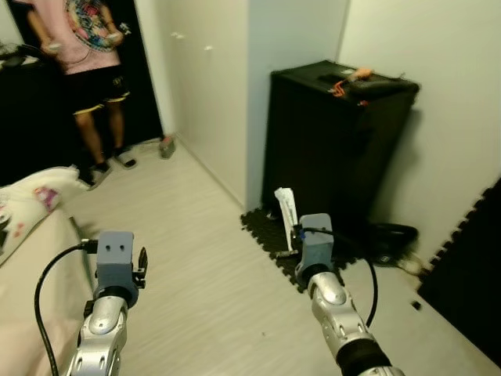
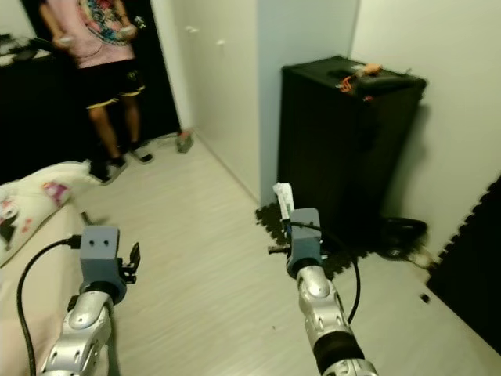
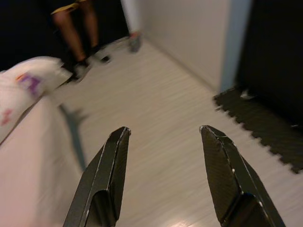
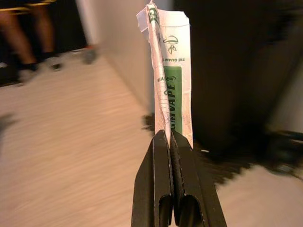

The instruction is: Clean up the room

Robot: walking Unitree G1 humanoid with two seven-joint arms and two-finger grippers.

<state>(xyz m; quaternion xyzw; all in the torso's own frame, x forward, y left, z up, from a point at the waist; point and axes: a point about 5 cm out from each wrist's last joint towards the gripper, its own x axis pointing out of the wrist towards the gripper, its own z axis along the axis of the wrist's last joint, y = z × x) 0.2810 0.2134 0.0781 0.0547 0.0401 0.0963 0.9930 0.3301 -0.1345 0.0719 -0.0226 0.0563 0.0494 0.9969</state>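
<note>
Room: pale wood floor (image 1: pixel 203 258), white walls, camera looking forward and down; some motion blur in the wrist views.
Bed: edge with a pale patterned cover (image 1: pixel 31 204) at the robot's left, beside the left arm.
Cabinet: tall black unit (image 1: pixel 333 141) in the far corner, small orange and dark items on top, too small to identify.
Foam mat: black interlocking tiles (image 1: pixel 270 231) on the floor at the cabinet's foot; a dark object lies near its right side, unclear what.
Person: stands at the far left by a dark doorway, pink shirt (image 1: pixel 78 35), dark shorts.
Left claw: (image 3: pixel 163 177) raised over the floor next to the bed, fingers spread wide, nothing between them.
Right claw: (image 4: pixel 169 142) raised ahead of the robot, fingers pressed together on the lower edge of the packet.
Packet: white paper sachet with green print (image 4: pixel 173 80), standing upright above the right claw, in the air in front of the cabinet.
Progress (judgement): one piece of litter is picked up and in hand; disposal is not yet done, no bin visible. Other stray items near the mat may remain.
</note>
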